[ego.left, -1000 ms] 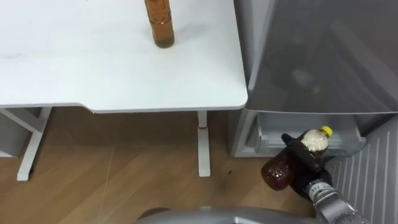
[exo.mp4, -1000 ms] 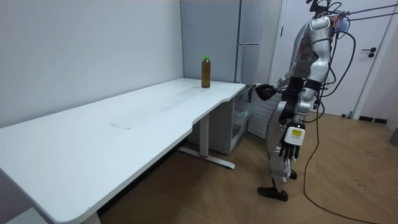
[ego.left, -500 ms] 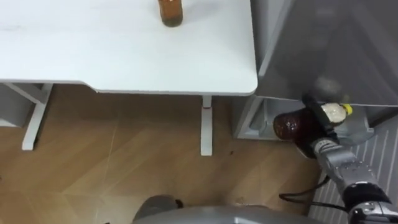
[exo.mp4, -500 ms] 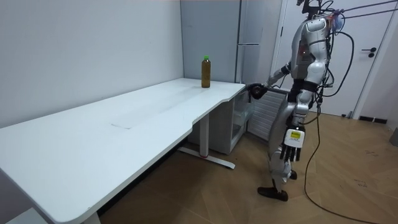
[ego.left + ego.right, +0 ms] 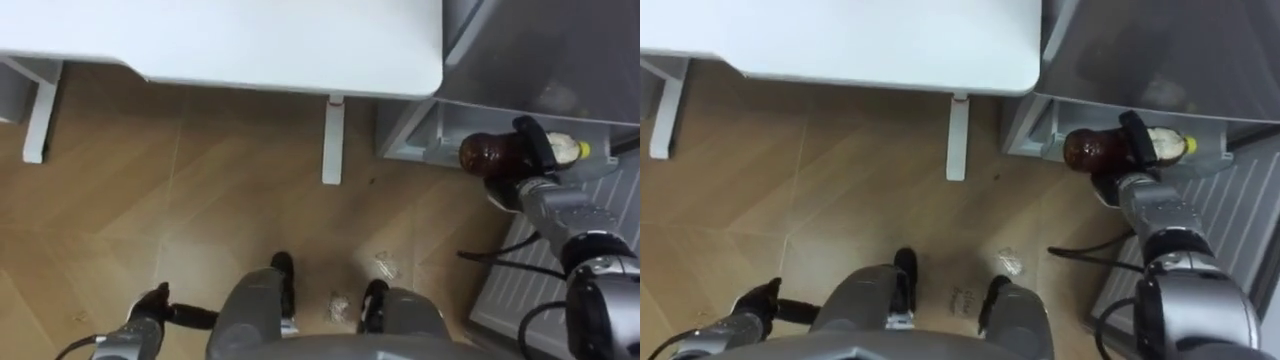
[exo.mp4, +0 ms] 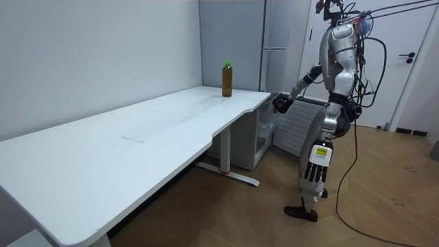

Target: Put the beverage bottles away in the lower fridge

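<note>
1. My right hand (image 5: 512, 190) is clenched round the bottle (image 5: 488, 153), which lies sideways: yellow cap to the right, base to the left.
2. The bottle is at the mouth of the open lower fridge (image 5: 412, 135). I judge the compartment lies straight ahead of the fingers.
3. My left hand (image 5: 150, 306) hangs relaxed, well apart.

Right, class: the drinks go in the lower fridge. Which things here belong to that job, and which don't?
Belong: bottle in the right hand; second bottle, standing on the table; lower fridge, open.
Just there: table; left hand, hanging idle.
</note>
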{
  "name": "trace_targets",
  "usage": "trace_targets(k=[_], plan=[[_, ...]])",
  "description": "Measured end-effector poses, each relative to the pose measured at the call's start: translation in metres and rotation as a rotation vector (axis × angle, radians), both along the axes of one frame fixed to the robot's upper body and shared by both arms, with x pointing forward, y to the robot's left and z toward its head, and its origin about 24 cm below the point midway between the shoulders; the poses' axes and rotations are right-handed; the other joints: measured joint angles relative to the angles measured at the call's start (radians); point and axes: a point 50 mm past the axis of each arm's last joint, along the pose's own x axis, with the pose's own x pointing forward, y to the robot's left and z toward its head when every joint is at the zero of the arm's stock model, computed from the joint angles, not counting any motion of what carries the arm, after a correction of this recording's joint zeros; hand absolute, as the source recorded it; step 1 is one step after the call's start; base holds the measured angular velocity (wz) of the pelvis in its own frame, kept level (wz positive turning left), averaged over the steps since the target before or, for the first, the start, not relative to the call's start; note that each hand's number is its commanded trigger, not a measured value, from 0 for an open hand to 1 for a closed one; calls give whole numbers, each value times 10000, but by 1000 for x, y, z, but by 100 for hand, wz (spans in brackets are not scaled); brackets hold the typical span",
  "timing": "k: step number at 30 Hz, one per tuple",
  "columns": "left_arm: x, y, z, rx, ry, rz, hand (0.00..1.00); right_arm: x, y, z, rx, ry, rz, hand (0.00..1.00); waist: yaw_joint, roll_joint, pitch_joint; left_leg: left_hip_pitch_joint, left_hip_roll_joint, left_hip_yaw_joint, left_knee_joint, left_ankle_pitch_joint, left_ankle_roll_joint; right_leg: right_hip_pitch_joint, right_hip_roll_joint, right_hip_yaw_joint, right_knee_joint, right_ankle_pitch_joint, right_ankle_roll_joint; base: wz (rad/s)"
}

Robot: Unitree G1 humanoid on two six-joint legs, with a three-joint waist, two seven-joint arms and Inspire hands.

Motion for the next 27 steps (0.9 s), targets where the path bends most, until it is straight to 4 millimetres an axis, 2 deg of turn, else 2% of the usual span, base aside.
trace_targets(k=[1, 5, 10, 11, 15, 21, 24, 25, 27], plan=[[3, 1, 1, 146, -91, 14, 0, 4, -4, 5, -51, -49, -80, 100, 122, -139, 88, -232, -42, 106, 193, -6, -3, -396, -85, 200, 468, -170, -16, -4], [12, 3, 4, 531, -394, 86, 0, 16, -19, 23, -230, -246, -650, 100, 421, -325, 202, -1369, -14, 93, 1382, -300, -67, -1635, -208, 392, 1846, -709, -134, 2], [11, 3, 3, 966, -308, 55, 0, 28, -27, 39, -424, -529, -786, 100, 600, -348, 213, -2519, 104, -28, 2581, -601, -137, -2787, -230, 438, 3055, -1104, -250, 0], [13, 3, 4, 1037, -347, 38, 0, 31, -30, 45, -508, -592, -838, 100, 624, -351, 213, -2813, 106, -37, 2789, -630, -158, -3114, -277, 440, 3308, -1197, -209, 4], [18, 5, 6, 1325, -517, 94, 0, 41, -40, 66, -923, -725, -1185, 100, 703, -350, 212, -3686, 103, -33, 3503, -752, -157, -3955, -370, 534, 4072, -1285, -337, 1], [22, 5, 7, 1427, -860, 9, 0, 51, -50, 87, -1315, -826, -1928, 100, 695, -351, 205, -5021, 183, -52, 4573, -1056, -31, -5160, -393, 663, 5016, -1507, -208, 0], [23, 6, 8, 1493, -906, 22, 0, 58, -51, 102, -1429, -939, -2029, 100, 558, -353, 203, -5588, 149, -33, 4971, -1124, 49, -5716, -469, 734, 5398, -1578, -146, 2], [23, 6, 8, 1579, -909, 49, 0, 60, -53, 108, -1523, -1080, -2027, 84, 496, -351, 202, -5742, 117, -34, 5131, -1151, 71, -5858, -524, 754, 5581, -1640, -139, 8], [22, 7, 8, 1621, -875, 68, 0, 64, -54, 116, -1590, -1308, -2047, 0, 415, -342, 198, -5867, 100, -40, 5387, -1215, 140, -5953, -573, 770, 5828, -1733, -178, 6]])
